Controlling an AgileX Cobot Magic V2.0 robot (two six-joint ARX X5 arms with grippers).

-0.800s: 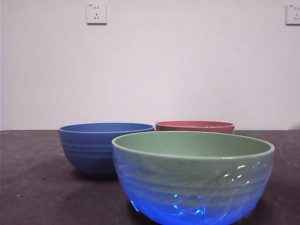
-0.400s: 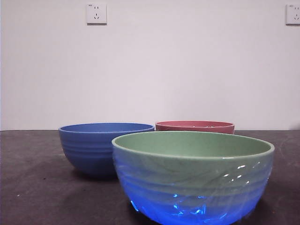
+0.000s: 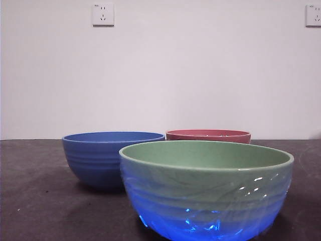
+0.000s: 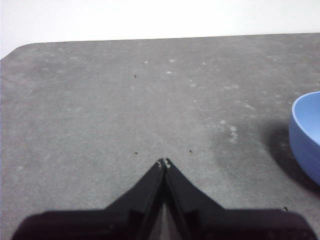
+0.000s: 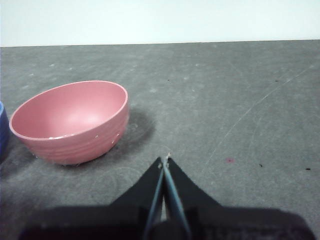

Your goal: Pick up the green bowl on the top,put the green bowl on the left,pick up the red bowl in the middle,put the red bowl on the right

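Sage-green glossy ribbed bowl stands nearest the front camera, filling the lower right of the frame, its lower wall lit with a blue glow. Behind it at the left of centre sits the blue ribbed bowl, and further back, at centre right, only the rim and upper wall of the dull pinkish-red glossy bowl show above the green bowl's rim, which hides the rest. All three stand upright and separate on the dark grey counter. A white wall behind carries two sockets, one at the upper left and one cut by the upper right edge.

The left tool hovers over bare counter with its jaws clenched together, gripping nothing; the blue bowl's rim shows at the frame's right edge, well apart from the tips. The right tool is likewise pinched closed and empty, with the red bowl near it at the frame's left.

Open counter lies at the lower left of the front frame and along the far right; the counter's rounded corner shows at the upper left of the left wrist frame.

Against the frames from a second and half a second ago, nothing has shifted: the bowls sit as they did.
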